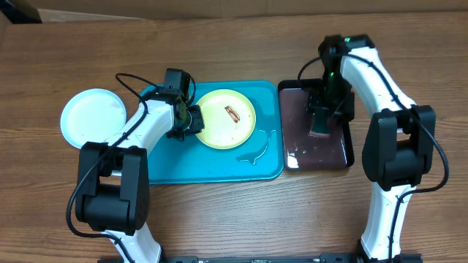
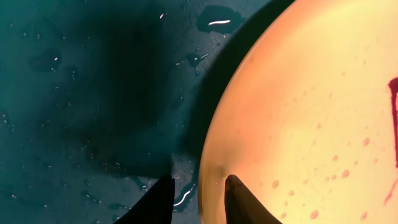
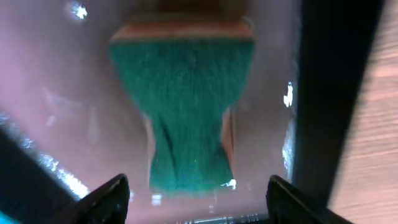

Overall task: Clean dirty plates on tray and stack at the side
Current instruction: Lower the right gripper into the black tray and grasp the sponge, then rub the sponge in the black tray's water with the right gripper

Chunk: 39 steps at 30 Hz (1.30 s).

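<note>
1. The right hand (image 1: 322,120) hangs open over the black tray (image 1: 322,157). Its fingers are spread to either side of a sponge (image 3: 186,106) that lies directly below, and they do not touch it.
2. The sponge's long axis runs straight away from this hand, so the fingers would close across its width. Its green scouring face is up, over an orange layer, and it is pinched at the waist.
3. The left hand (image 1: 191,120) straddles the left rim of the yellow-green plate (image 1: 228,117). The plate lies in the blue tray (image 1: 212,168), to the right hand's left.
4. That plate is round and beaded with droplets, with a brown-red smear (image 1: 232,112) near its centre.
5. A pale plate (image 1: 93,117) sits apart on the wooden surface (image 1: 234,212), left of the blue tray.
</note>
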Tool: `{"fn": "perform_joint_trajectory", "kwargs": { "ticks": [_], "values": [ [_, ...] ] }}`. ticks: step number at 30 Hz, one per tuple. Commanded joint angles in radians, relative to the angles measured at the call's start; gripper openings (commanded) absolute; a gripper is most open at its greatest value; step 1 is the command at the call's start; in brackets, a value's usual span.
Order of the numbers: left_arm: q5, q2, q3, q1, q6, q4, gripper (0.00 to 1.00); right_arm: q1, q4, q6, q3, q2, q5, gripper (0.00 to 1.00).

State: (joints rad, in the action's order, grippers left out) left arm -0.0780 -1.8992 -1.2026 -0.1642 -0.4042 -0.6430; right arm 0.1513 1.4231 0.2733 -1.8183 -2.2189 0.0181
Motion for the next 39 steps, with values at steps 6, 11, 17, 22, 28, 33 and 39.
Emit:
{"fn": "perform_joint_trajectory", "kwargs": {
  "ticks": [6, 11, 17, 22, 28, 33, 39],
  "values": [
    [-0.008, -0.007, 0.005, -0.007, 0.016, 0.004, 0.29, 0.008, -0.129, 0.008, 0.137, 0.019, 0.01, 0.66],
    [-0.008, -0.007, 0.005, -0.006, 0.016, 0.004, 0.3, 0.011, -0.126, 0.008, 0.137, 0.019, 0.018, 0.04],
    [-0.008, -0.007, 0.005, -0.006, 0.016, 0.004, 0.3, 0.011, -0.146, -0.012, 0.137, 0.019, 0.028, 0.73],
    [-0.008, -0.007, 0.005, -0.007, 0.016, 0.003, 0.3, 0.011, -0.209, -0.061, 0.137, 0.019, 0.02, 0.74],
    [-0.008, -0.007, 0.005, -0.007, 0.016, 0.002, 0.3, 0.011, -0.225, -0.061, 0.137, 0.019, 0.021, 0.04],
    [-0.008, -0.007, 0.005, -0.007, 0.016, 0.002, 0.3, 0.011, -0.252, -0.061, 0.137, 0.019, 0.02, 0.73],
    [-0.008, -0.007, 0.005, -0.007, 0.016, 0.002, 0.3, 0.01, -0.332, -0.061, 0.137, 0.019, 0.02, 0.76]
  ]
}}
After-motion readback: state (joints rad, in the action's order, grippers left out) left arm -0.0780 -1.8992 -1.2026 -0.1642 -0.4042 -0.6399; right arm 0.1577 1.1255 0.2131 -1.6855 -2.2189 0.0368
